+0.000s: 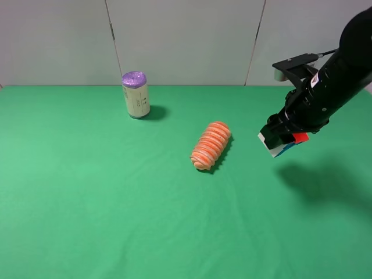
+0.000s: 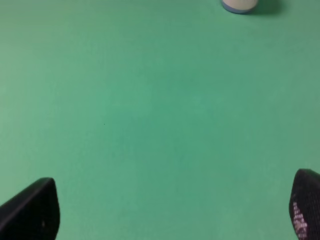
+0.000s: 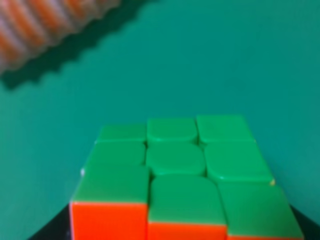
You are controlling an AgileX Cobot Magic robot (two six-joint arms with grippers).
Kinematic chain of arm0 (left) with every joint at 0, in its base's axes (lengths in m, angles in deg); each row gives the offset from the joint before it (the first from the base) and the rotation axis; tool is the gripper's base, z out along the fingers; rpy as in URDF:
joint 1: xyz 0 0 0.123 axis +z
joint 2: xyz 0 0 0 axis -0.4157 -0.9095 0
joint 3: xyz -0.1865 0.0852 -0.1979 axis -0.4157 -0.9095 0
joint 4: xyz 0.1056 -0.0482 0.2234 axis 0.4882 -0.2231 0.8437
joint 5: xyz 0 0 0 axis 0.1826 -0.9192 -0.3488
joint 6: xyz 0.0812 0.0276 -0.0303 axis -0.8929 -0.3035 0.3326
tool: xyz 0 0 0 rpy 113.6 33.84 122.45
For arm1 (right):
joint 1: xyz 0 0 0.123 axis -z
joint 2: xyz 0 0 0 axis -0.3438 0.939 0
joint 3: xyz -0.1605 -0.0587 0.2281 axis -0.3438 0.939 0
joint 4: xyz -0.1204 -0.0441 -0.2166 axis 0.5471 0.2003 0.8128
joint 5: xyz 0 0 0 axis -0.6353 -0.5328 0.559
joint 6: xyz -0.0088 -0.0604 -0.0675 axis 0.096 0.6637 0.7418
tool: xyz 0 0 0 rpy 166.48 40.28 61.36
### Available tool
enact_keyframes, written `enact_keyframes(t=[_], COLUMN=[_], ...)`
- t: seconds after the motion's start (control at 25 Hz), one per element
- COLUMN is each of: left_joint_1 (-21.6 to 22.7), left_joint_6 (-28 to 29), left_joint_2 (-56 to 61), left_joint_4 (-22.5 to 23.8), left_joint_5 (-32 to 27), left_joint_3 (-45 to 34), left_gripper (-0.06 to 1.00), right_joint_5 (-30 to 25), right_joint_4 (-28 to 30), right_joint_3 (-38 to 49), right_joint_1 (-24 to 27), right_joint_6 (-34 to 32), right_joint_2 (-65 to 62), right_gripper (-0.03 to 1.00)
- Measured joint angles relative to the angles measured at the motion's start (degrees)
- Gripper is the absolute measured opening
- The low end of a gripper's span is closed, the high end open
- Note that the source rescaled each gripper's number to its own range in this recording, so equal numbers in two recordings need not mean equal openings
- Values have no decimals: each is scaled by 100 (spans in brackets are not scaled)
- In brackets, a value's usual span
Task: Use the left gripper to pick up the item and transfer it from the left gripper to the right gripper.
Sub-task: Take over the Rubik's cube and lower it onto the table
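Note:
The puzzle cube (image 1: 281, 144) is held above the green table at the right, clamped in my right gripper (image 1: 285, 138), which is shut on it. The right wrist view shows the cube (image 3: 175, 170) close up, green face on top with an orange face below it. The right arm is black. My left gripper (image 2: 170, 212) shows only in the left wrist view. Its two black fingertips (image 2: 30, 212) stand wide apart, open and empty, over bare green cloth. The left arm is out of the exterior view.
A purple-topped pale can (image 1: 135, 95) stands at the back left; its base shows in the left wrist view (image 2: 239, 5). An orange ribbed roll (image 1: 211, 145) lies mid-table, just left of the held cube, and is blurred in the right wrist view (image 3: 45, 25).

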Motion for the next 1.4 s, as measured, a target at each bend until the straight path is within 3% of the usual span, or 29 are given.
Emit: enact_keyframes(t=[0.76, 1.4], left_joint_1=[0, 0], left_joint_6=[0, 0], left_joint_2=[0, 0], left_joint_4=[0, 0], left_joint_5=[4, 4], left_joint_3=[0, 0], left_gripper=[78, 77], right_joint_5=[-1480, -1387], right_joint_4=[80, 188], right_joint_3=[-1438, -1496], right_joint_1=[128, 128], right_joint_6=[-242, -284], right_joint_2=[1131, 2273], right_gripper=[0, 0])
